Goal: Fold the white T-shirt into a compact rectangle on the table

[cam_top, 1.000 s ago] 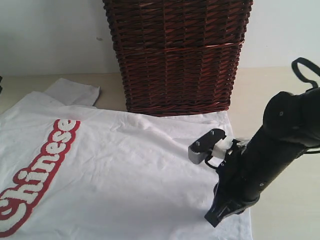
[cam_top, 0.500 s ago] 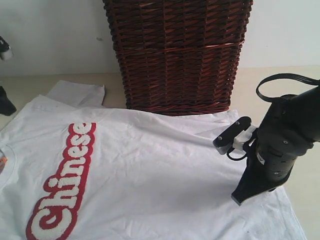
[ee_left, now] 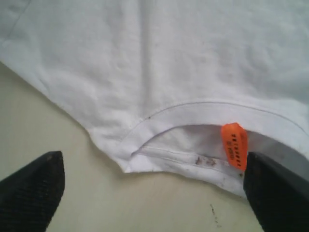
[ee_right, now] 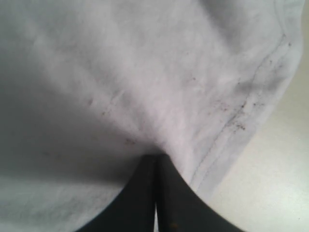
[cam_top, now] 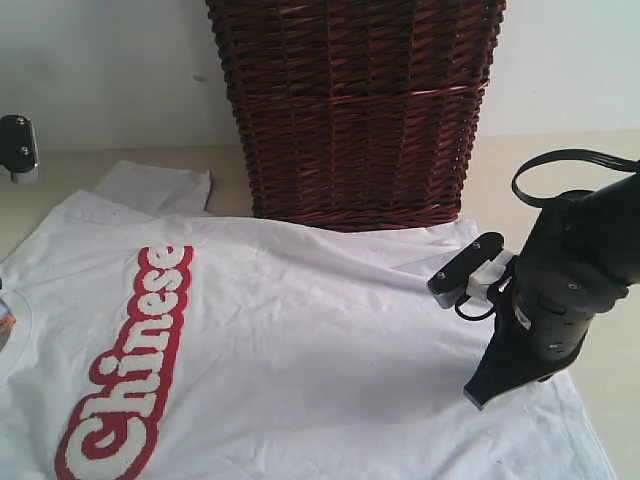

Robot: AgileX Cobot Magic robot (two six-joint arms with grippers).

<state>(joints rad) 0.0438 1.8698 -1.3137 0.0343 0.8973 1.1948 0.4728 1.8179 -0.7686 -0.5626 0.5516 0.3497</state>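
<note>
The white T-shirt [cam_top: 300,340] lies spread on the table [cam_top: 560,170], its red-outlined "Chinese" lettering [cam_top: 130,370] at the left. My right gripper [cam_top: 480,392] presses down at the shirt's right edge. In the right wrist view its fingers [ee_right: 157,162] are shut together with the hemmed cloth [ee_right: 159,96] bunched at their tips. My left gripper [ee_left: 152,166] stands open over the shirt's collar [ee_left: 193,113] and its orange label [ee_left: 234,145], with nothing held between the fingers. A dark part of the left gripper [cam_top: 18,148] shows at the exterior view's left edge.
A tall dark brown wicker basket [cam_top: 355,110] stands at the back, its base touching the shirt's far edge. One sleeve [cam_top: 155,185] lies flat left of the basket. Bare beige tabletop lies to the right of the right arm [cam_top: 575,285].
The shirt slid to the right with the right gripper, then settled. The left gripper opened wide. The right gripper stayed shut.
</note>
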